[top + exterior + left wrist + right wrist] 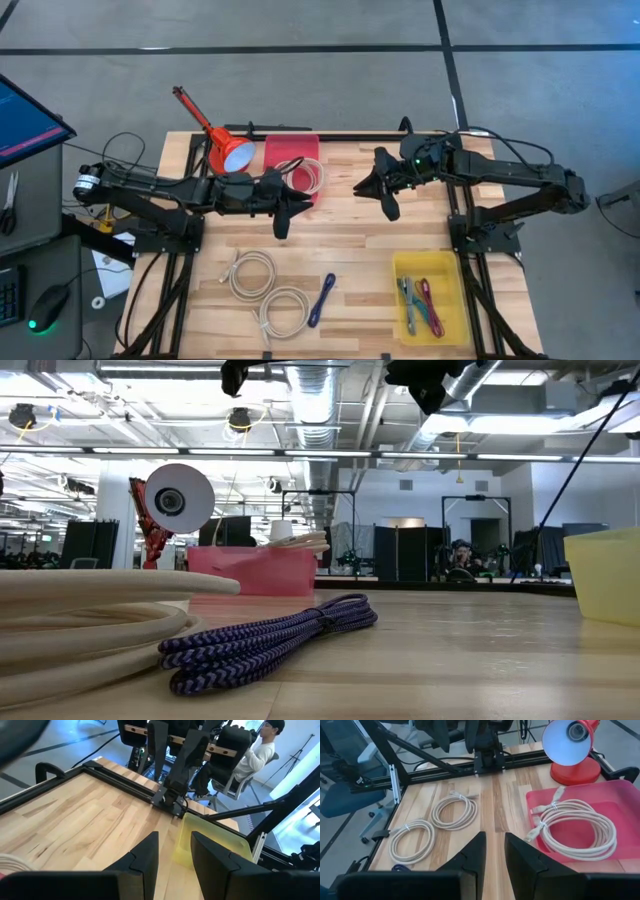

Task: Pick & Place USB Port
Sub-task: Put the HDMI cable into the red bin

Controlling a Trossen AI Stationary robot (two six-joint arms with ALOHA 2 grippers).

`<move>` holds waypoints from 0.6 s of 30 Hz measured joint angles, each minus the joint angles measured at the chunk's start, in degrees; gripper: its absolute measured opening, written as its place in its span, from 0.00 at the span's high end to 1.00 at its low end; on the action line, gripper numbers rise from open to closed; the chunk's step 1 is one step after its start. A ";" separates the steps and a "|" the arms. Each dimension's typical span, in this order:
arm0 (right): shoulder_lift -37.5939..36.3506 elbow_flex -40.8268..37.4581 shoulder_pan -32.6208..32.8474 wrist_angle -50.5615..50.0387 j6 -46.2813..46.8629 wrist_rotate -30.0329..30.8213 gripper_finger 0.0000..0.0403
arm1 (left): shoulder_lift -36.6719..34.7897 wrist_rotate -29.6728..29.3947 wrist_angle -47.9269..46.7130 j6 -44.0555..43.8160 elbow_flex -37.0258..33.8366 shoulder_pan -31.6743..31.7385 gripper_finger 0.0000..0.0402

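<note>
Braided purple cable (268,642) (looped) on pale wood-grain table (470,660).

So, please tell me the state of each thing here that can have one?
Left gripper: jaws open, empty.
Right gripper: jaws slightly apart, empty.
Red tray: holds two coiled white cables.
Yellow bin: holds small cables.
Purple cable: bundled, on the table.
Lamp: facing sideways.

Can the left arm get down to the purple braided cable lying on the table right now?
Probably yes. The purple cable lies alone on bare wood, apart from the two white coils beside it, with nothing over it. The left gripper hangs above the table with jaws parted and empty, on the pink tray side.
</note>
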 joint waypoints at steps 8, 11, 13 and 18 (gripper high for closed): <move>0.00 0.00 0.00 0.16 0.13 0.16 0.84 | 0.00 0.00 0.66 0.00 0.00 0.02 0.72; 0.00 0.00 0.00 0.17 0.15 0.15 0.84 | 0.02 -0.02 0.67 0.02 0.00 0.07 0.72; 0.00 0.00 0.00 0.14 0.15 0.15 0.84 | 0.02 0.09 0.54 0.04 0.00 0.42 0.72; -0.02 0.00 0.00 -1.42 0.15 0.17 0.84 | -1.93 2.68 -6.61 1.56 0.07 0.44 0.72</move>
